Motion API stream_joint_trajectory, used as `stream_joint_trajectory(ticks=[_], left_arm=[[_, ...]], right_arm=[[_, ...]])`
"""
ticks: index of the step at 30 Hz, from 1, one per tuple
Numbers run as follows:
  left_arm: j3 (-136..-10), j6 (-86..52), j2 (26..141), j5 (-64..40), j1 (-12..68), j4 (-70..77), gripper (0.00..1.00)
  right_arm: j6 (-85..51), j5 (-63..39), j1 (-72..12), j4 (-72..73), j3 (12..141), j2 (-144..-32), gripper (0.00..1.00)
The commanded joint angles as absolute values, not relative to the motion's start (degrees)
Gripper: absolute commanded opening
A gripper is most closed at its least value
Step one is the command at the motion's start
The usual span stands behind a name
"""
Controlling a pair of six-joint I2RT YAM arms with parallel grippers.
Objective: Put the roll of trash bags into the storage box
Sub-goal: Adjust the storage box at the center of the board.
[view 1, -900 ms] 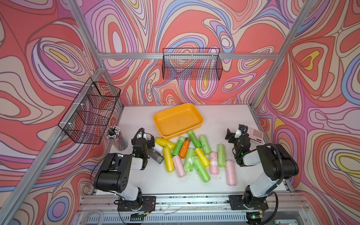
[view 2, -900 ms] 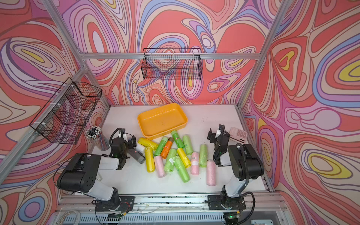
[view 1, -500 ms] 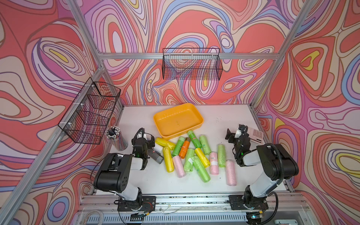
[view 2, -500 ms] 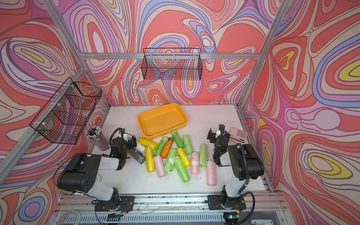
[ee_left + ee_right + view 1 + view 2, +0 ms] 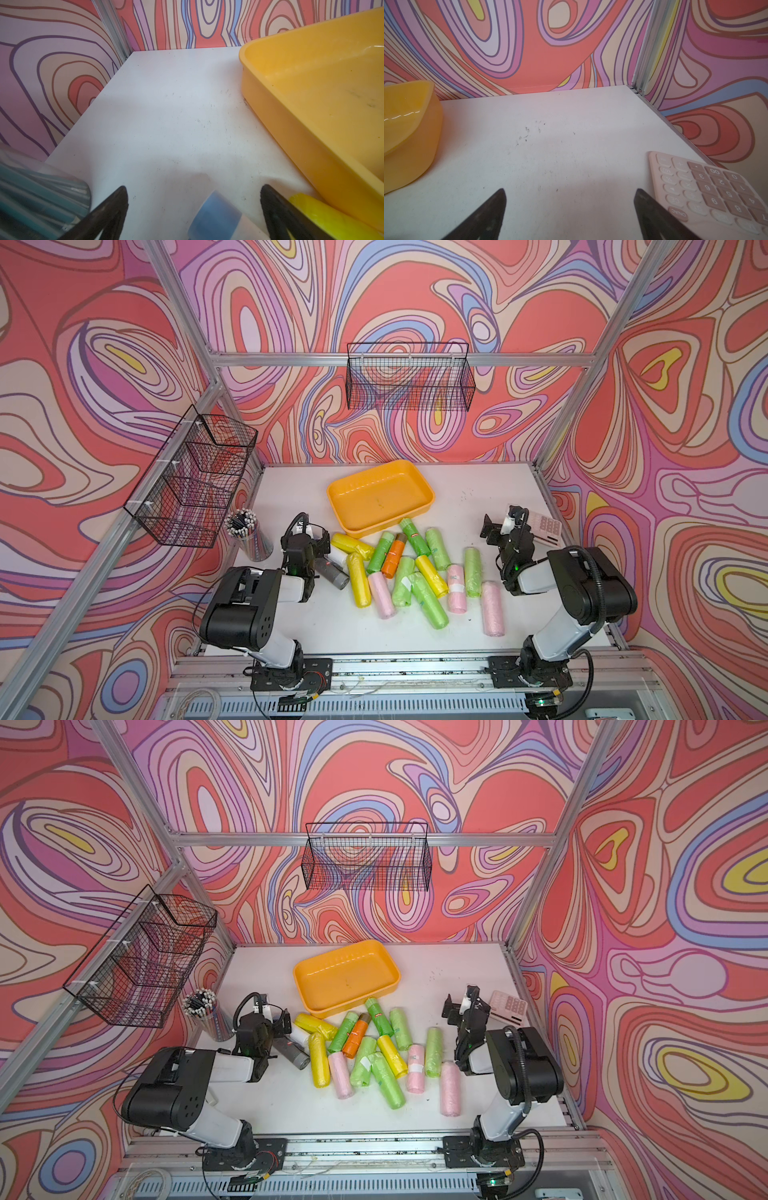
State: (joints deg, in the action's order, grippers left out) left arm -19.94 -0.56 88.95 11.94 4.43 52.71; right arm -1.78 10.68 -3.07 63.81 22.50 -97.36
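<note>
overhead, whole roll pile (image 5: 402,581), right wrist adds calculator keys (image 5: 708,188), left gripper (image 5: 193,187), right gripper (image 5: 570,190) splayed empty

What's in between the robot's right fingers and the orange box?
Only bare white table with a few dark specks. The right wrist view shows it between the open right fingers and the storage box.
</note>
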Motion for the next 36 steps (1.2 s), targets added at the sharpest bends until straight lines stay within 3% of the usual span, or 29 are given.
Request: stream_joint_trajectory(ticks=[1,22,25,31,36], left_arm=[[-21.09,0.35,88.81,11.41,4.04,52.91,1.00],[-20.44,0.01,88.73,12.31,4.13,54.07,1.00],[-19.71,-0.07,88.53,16.62,5.15,55.86,1.00],[-18.19,0.24,85.56,18.00,5.71,56.59,1.00],[-22.44,1.70,75.41,28.59,10.18,42.37,1.00]], right_arm=[[-1.63,10.68,-3.07,64.60,22.59,-98.09,0.98],[-1.56,10.72,-3.08,64.76,22.42,-97.93,0.98],[-1.52,11.01,-3.13,65.03,22.32,-97.78,0.86],[-2.37,18.05,-4.35,51.66,27.27,-92.01,0.83],[-2.69,22.16,-8.25,37.05,35.10,-89.51,0.83]])
